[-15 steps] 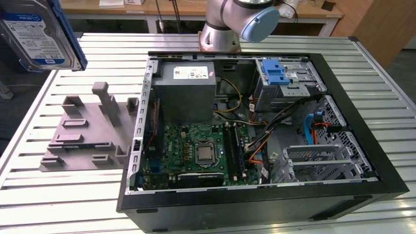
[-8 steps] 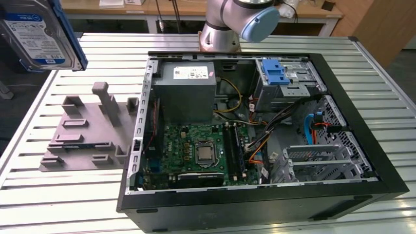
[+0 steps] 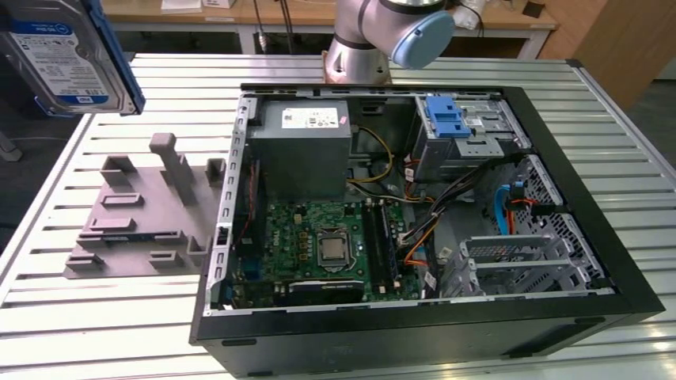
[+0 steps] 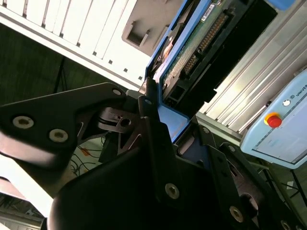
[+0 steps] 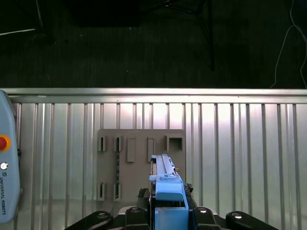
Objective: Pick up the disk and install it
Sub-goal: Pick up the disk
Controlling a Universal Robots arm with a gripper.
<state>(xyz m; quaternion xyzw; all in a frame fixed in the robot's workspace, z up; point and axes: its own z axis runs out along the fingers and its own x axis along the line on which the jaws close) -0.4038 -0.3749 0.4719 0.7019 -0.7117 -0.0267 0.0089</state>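
Observation:
The disk (image 3: 63,59) hangs high above the table at the exterior view's left. Its white-and-blue label faces the camera and a blue carrier bracket runs along its edge. In the first wrist view the disk (image 5: 165,175) stands edge-on above the grey fixture plate (image 5: 141,163), and my gripper (image 5: 168,213) is shut on its blue bracket. The second wrist view shows the disk's green circuit board (image 4: 201,43) and a black finger (image 4: 151,115) pressed against the blue frame. The open computer case (image 3: 423,198) lies to the exterior view's right of the disk.
Inside the case are a drive cage with a blue latch (image 3: 460,127), a grey power-supply box (image 3: 301,146), a motherboard (image 3: 322,245) and loose cables (image 3: 507,210). A grey fixture (image 3: 138,214) with upright posts lies beside the case. A teach pendant (image 5: 7,177) rests on the slatted table.

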